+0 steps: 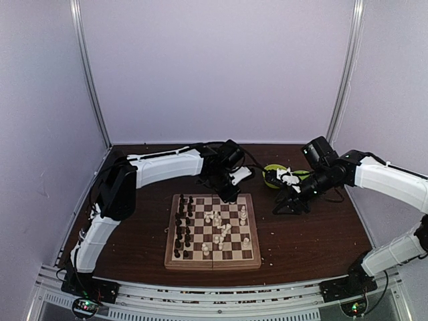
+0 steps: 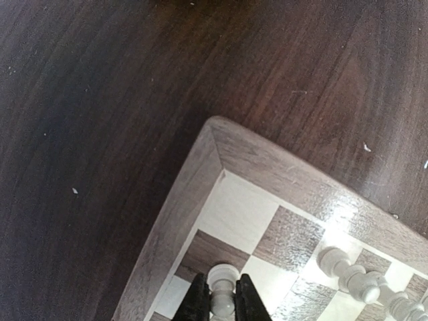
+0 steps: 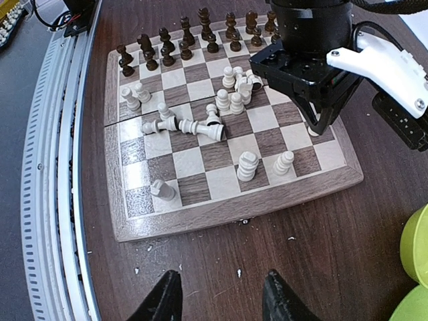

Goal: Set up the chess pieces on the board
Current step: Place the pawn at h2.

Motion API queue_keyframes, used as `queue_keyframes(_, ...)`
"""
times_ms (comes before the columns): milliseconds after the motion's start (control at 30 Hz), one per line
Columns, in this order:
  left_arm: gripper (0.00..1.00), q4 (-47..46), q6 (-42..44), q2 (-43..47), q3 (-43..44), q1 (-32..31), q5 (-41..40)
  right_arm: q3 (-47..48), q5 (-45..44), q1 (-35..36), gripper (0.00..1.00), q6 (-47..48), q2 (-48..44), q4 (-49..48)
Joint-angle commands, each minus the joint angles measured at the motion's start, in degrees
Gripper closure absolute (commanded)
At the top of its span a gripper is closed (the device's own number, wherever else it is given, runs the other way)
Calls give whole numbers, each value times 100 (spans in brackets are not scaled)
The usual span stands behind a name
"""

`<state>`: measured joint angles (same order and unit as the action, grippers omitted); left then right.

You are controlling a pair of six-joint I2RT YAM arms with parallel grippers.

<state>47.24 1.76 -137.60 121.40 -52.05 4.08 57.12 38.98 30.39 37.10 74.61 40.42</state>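
Note:
The board (image 1: 212, 262) lies in the middle of the table. Dark chess pieces (image 1: 182, 227) stand in two files on its left side. White chess pieces (image 1: 224, 227) are scattered over its middle and right, some toppled (image 3: 194, 126). My left gripper (image 2: 222, 297) hangs over the board's far right corner (image 2: 194, 194), shut on a white piece (image 2: 223, 277). It also shows in the right wrist view as the left gripper (image 3: 314, 67). My right gripper (image 3: 221, 281) is open and empty well above the bare table, right of the board's edge (image 3: 234, 210).
A green bowl (image 1: 281, 175) stands at the back right, close behind the right arm, and shows as the bowl (image 3: 418, 267) in the right wrist view. Small white crumbs (image 3: 239, 273) dot the dark wood table. A metal rail (image 1: 200, 291) runs along the near edge.

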Motion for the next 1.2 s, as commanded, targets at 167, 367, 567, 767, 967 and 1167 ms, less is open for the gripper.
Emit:
queue_keyframes(167,85,-242,-114,-169,149,36,-28,108,-22,-33,59,60,58,87)
queue_keyframes(367,84,-270,-140,-197,149,37,-121,121,-22,-38,59,78,95,124)
queue_keyframes(567,80,-356,-184,-223,164,42,-121,141,-22,-34,59,88,132,150)
queue_keyframes(767,79,-382,-183,-250,149,46,-168,150,-22,-36,59,93,161,167)
queue_keyframes(967,79,-466,-158,-265,138,71,-152,153,-40,-31,59,95,194,182)
queue_keyframes(1167,79,-536,-150,-272,129,90,-101,169,-40,-33,59,108,212,194)
